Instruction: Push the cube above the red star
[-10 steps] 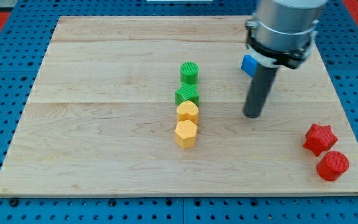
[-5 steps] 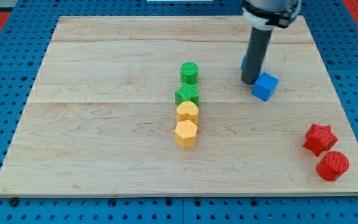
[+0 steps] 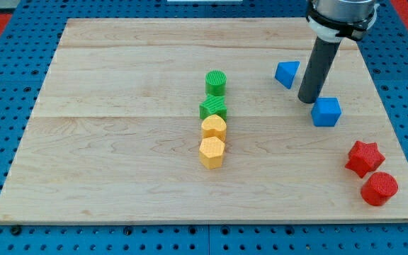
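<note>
A blue cube (image 3: 326, 112) sits on the wooden board at the view's right, above and left of the red star (image 3: 364, 158). My tip (image 3: 307, 100) is down on the board, touching or nearly touching the cube's upper left side. A blue triangular block (image 3: 287, 74) lies just left of the rod. The rod comes down from the view's top right.
A red cylinder (image 3: 380, 188) sits just below the red star near the board's right edge. In the middle stand a green cylinder (image 3: 216, 83), a green star-like block (image 3: 213, 108), a yellow block (image 3: 214, 128) and a yellow hexagon (image 3: 212, 151) in a column.
The blue cube has slid right and down towards the red star. My tip has followed it to the right, uncovering the blue triangular block behind the rod.
</note>
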Robot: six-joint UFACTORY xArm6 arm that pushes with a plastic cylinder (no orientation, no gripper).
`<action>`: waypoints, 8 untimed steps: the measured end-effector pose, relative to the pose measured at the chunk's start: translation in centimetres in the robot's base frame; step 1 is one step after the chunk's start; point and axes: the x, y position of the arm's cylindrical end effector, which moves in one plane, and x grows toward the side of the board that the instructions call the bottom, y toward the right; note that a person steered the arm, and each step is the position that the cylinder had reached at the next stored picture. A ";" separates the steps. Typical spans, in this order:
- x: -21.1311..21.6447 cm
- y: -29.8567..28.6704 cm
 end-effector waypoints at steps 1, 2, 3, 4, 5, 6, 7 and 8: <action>1.3 0.0; 2.2 0.1; 2.4 1.5; 2.4 4.3; 2.4 6.7; 2.5 7.3; 2.6 7.5; 3.1 7.5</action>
